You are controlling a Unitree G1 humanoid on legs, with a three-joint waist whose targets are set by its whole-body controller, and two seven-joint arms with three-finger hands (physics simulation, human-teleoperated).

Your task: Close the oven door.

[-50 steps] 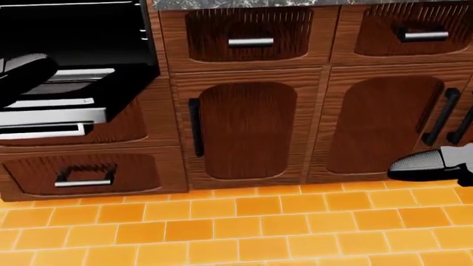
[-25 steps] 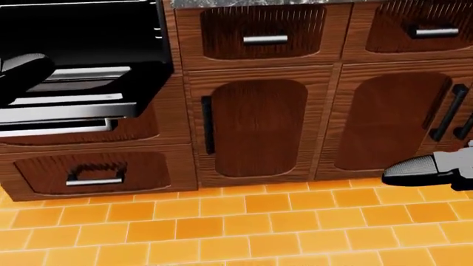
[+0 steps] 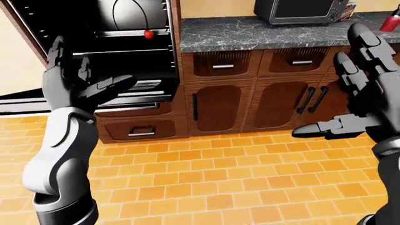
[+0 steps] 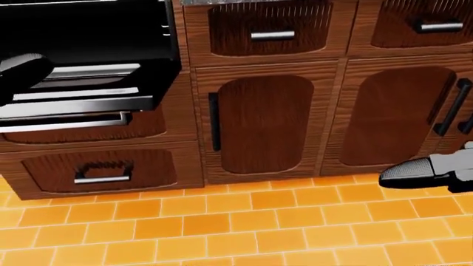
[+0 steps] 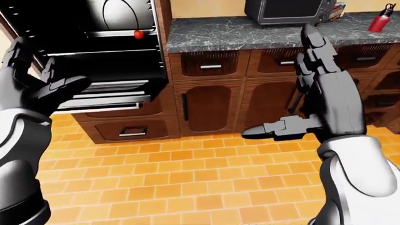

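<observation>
Kitchen: orange tiled floor [image 3: 219, 178], wood cabinets [image 3: 215, 105], grey stone counter [image 3: 250, 35] with a microwave [image 3: 300, 10] far right.
Oven door: we see the oven door [image 4: 81, 91] hanging open at far left, its handle bar facing us.
Left hand: our left hand [image 3: 75, 84] is spread, grasping nothing, raised just beside the door.
Right hand: our right hand [image 5: 325, 93] is released too, well apart from it.
Risk: we may push off-centre and slide past the edge.
Hidden: hinge and actual contact unclear.
</observation>
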